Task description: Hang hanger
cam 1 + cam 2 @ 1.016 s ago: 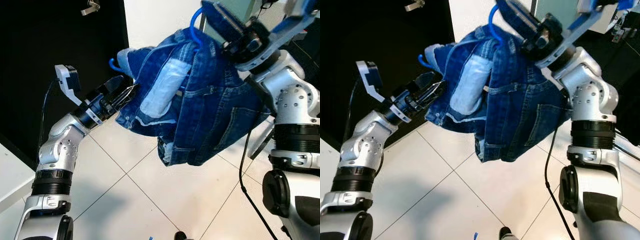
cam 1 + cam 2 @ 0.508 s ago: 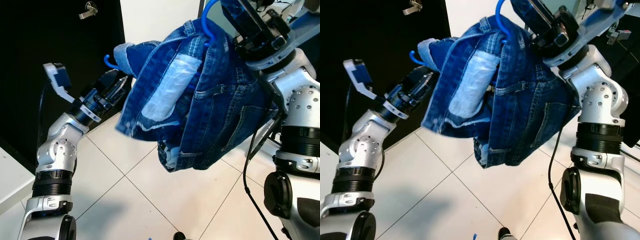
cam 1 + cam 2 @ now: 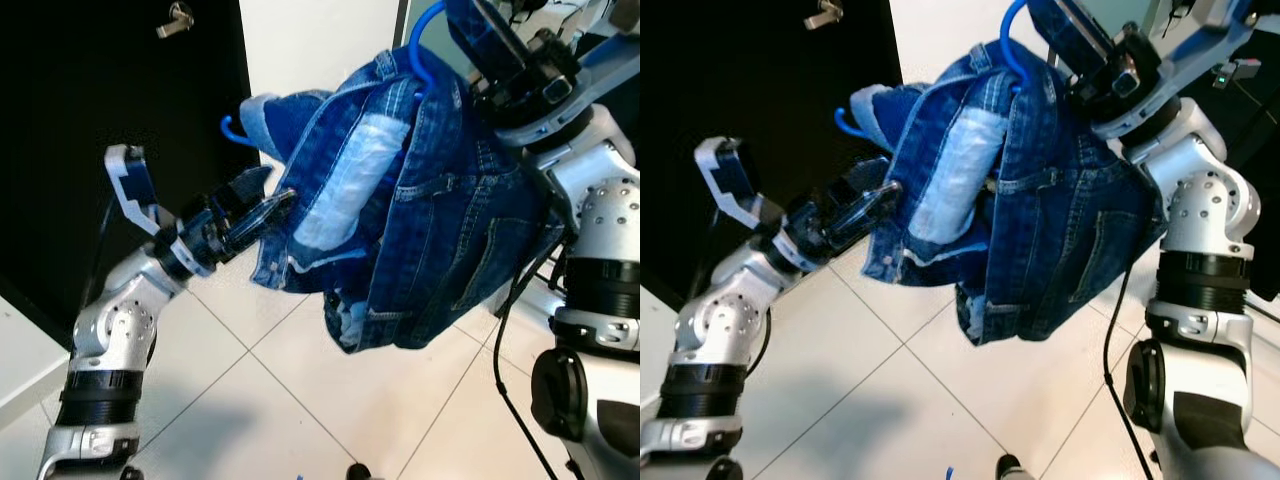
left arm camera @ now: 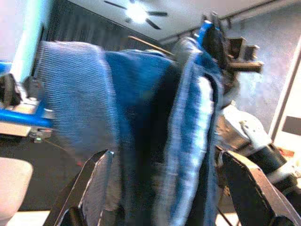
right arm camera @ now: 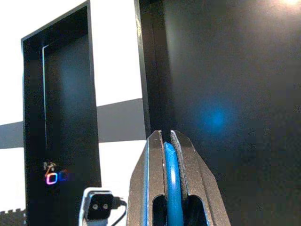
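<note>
right claw (image 5: pixel 164 188) clamped on blue hanger (image 3: pixel 425 35), high at right | denim jacket (image 3: pixel 430 210) draped on it | left claw (image 3: pixel 262 208) fingers apart, under jacket's left edge, steadying | whole view shifted: robot moving | black door (image 3: pixel 110 120) behind; not yet hung

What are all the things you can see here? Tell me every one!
Denim jacket: one, blue with a pale patch, draped on the hanger, held up between both arms.
Hanger: one, blue, its hook up at the right pincer, one end poking out of the jacket.
Door: one, black, behind the left arm, with a silver handle.
Floor: white tiles.
Cables: more than one, black, by both arms.
Left pincer: black, open, at the jacket's edge.
Right pincer: black, shut on the hanger.
</note>
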### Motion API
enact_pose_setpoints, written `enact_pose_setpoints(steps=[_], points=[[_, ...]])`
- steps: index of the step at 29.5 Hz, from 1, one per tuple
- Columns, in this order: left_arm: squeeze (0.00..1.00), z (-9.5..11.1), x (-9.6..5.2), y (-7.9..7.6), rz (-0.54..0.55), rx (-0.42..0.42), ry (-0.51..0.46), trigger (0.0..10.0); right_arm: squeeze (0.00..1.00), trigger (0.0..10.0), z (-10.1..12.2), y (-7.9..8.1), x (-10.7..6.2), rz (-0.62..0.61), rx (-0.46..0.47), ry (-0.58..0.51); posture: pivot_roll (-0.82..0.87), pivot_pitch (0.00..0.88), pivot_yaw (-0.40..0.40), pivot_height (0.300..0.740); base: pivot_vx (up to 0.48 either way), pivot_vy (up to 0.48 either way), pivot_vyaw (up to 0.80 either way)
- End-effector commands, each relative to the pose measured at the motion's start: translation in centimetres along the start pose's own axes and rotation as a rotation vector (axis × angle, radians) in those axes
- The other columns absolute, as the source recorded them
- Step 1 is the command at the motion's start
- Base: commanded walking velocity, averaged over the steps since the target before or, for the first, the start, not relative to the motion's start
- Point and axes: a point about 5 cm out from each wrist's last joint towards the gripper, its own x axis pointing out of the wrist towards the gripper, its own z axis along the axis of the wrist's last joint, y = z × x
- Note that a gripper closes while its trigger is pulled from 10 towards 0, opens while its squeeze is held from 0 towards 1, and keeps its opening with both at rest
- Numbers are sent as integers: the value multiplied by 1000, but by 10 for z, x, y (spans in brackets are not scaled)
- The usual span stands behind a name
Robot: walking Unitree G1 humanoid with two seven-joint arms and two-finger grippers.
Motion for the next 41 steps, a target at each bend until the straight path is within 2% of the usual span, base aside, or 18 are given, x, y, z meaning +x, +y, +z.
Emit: enact_pose_setpoints(steps=[1,7,8,9,10,11,12,16,19,22,24,32,37,41], points=[[0,-2,-2,-3,-11,5,30,10000,0,0,10,4,2,27,-26,-32,38,108,16,740,0,0,0],[0,-8,4,1,45,40,40,10000,0,0,9,7,4,54,-15,-34,36,108,16,740,0,0,0],[0,-8,6,7,103,66,28,10000,0,0,9,9,6,66,-12,-35,36,108,16,740,0,0,0],[0,-8,6,7,103,66,28,10000,0,0,9,9,6,66,-12,-35,36,108,16,740,0,0,0],[0,-5,6,15,180,102,8,10000,0,0,9,11,7,79,-9,-35,36,108,16,740,0,0,0],[0,-5,6,15,180,102,8,10000,0,0,9,11,7,79,-9,-35,36,108,16,740,0,0,0],[0,-1,3,23,249,132,-12,10000,0,0,9,14,8,92,-6,-32,33,108,14,740,0,0,0],[0,11,-3,31,301,141,-62,10000,0,0,9,16,7,106,-2,-25,31,108,16,740,0,0,0],[0,20,-7,29,268,105,-97,10000,0,0,9,16,6,107,-2,-21,32,109,16,740,0,0,0],[0,36,-17,12,97,10,-156,10000,0,0,9,15,3,95,-3,-12,35,109,15,740,0,0,0],[0,36,-20,9,82,8,-151,10000,0,0,8,15,1,93,-2,-9,36,109,14,740,0,0,0],[0,30,-23,14,143,25,-143,10000,0,0,9,18,1,105,2,-5,34,109,12,740,0,0,0],[0,15,-16,13,153,12,-113,10000,0,0,11,21,3,123,6,-13,33,109,12,740,0,0,0],[0,11,-14,13,163,2,-112,10000,0,0,11,22,4,129,8,-15,33,109,12,740,0,0,0]])
